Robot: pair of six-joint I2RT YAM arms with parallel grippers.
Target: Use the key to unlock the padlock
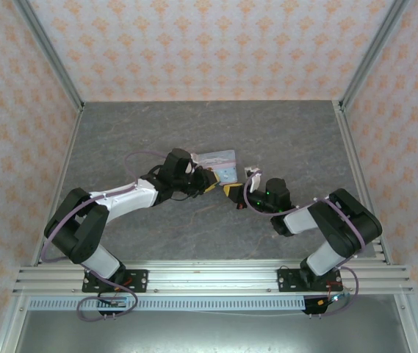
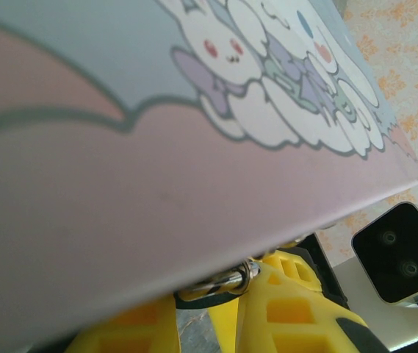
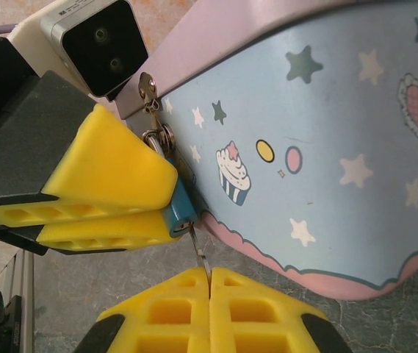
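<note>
Unlocking so far: the key (image 3: 201, 254) is held and lined up, its tip touching the underside of the padlock (image 3: 185, 209), seemingly at the keyhole; I cannot tell how deep it sits.
Left to do: by my reading, seat the key fully, turn it and free the shackle, which looks shut through the hasp of the tin (image 3: 319, 132).
Left claw (image 3: 161, 209): clamped on the padlock body from the side.
Right claw (image 3: 209, 283): closed on the key's head.
Padlock: hangs at the tin's corner, above the surface (image 3: 142, 272).
Padlock to right claw: just above its tips, the key bridging them.
</note>
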